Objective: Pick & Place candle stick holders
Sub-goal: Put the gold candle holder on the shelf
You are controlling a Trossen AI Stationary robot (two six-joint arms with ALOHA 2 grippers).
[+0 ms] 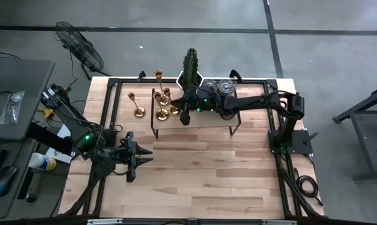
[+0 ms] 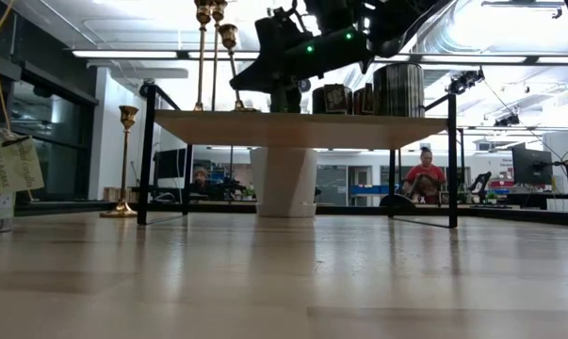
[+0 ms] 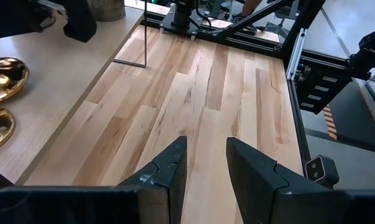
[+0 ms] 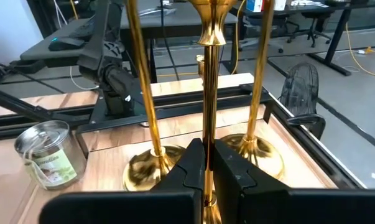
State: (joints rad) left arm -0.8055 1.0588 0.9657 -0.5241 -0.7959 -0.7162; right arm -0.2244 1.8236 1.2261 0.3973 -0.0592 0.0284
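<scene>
between right gripper (image 4: pixel 204 163) jaws: candle stick holder (image 4: pixel 207 93) stem; clamped

The right arm stretches leftward across its half, its right hand (image 4: pixel 205 163) pinched nearly closed around a thin stem, while the left hand (image 3: pixel 206 163) waits high with fingers parted.

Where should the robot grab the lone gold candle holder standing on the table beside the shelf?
Best on the thin stem of that candle stick holder, about halfway up, coming from the open front side. It stands upright, and the flared base looks too wide and low to pinch. The left hand is open and nearest.
</scene>
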